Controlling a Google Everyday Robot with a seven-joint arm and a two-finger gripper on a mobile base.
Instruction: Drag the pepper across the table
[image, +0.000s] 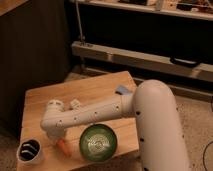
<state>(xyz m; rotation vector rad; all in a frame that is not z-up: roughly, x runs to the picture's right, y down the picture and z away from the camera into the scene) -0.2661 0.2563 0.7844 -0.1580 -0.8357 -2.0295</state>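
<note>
The pepper (63, 147) is a small orange-red sliver held in the gripper on the light wooden table (55, 94) near its front left edge, between a cup and the green bowl. My white arm reaches from the right across the table and bends down at its left end. The gripper (56, 139) points down just above and to the left of the pepper, holding it. The arm hides the contact.
A round green bowl (97, 142) sits at the table's front edge, right of the pepper. A black-and-white cup (29, 151) stands at the front left corner. A small white object (75, 104) lies mid-table behind the arm. Dark shelving stands behind the table.
</note>
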